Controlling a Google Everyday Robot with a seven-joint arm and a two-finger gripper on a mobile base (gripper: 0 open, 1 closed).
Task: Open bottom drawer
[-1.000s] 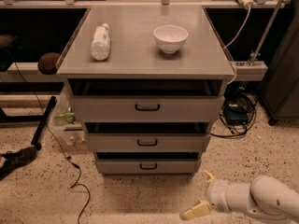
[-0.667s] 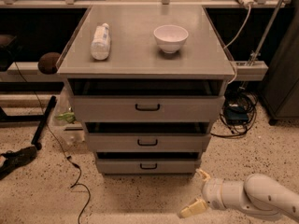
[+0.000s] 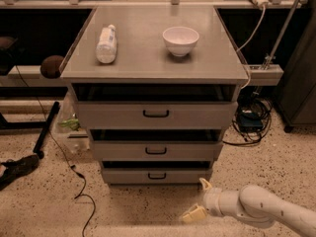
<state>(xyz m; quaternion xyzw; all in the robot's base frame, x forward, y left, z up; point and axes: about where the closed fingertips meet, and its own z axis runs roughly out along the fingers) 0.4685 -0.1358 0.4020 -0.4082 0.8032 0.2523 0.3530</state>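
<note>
Bottom drawer [image 3: 157,176]: lowest flat grey front at the cabinet [image 3: 84,115] base, small black bar handle.
Gripper [image 3: 198,199] just right of it above speckled floor [image 3: 44,201], cream fingers spread, empty; smooth grey top holds lying plastic bottle [image 3: 106,44], round white bowl [image 3: 180,40].

Arm [image 3: 266,212] was off-white, a smooth rounded tubular shell, bulbous at the joint, with a few small dark dots along the casing. It narrowed to a ringed white collar [image 3: 213,204]. The gripper [image 3: 197,199] sat low, right of centre. It had two pale cream fingers [image 3: 192,214] with tapered tips, set apart.
</note>
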